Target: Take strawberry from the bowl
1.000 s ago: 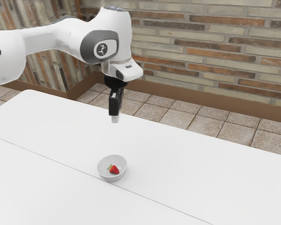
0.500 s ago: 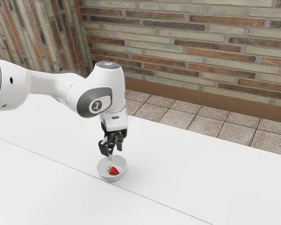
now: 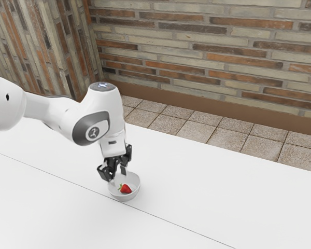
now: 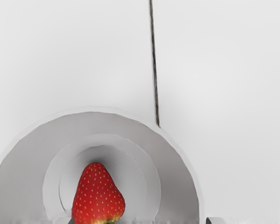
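Observation:
My gripper [image 3: 117, 178] is low over the rim of the small white bowl [image 3: 135, 190], on the side toward the exterior view's left, its two fingers apart with nothing between them. Inside the bowl lies the red strawberry [image 3: 125, 189], green leaves at one end. The wrist view looks down into the bowl [image 4: 176, 186], where the strawberry [image 4: 97, 193] rests on the bottom. Parts of the fingertips of my gripper [image 4: 143, 220] show there at the lower edge, set wide apart, one of them close beside the strawberry's leafy end.
The white table [image 3: 212, 192] extends around the bowl, with a thin dark seam [image 3: 160, 218] running close by it. Beyond the table's far edge are floor tiles [image 3: 223, 140] and a brick wall [image 3: 223, 57].
My hand has come down from high above the table to the bowl, turning on the way, and has lately shifted toward the exterior view's left. The bowl and strawberry have stayed put.

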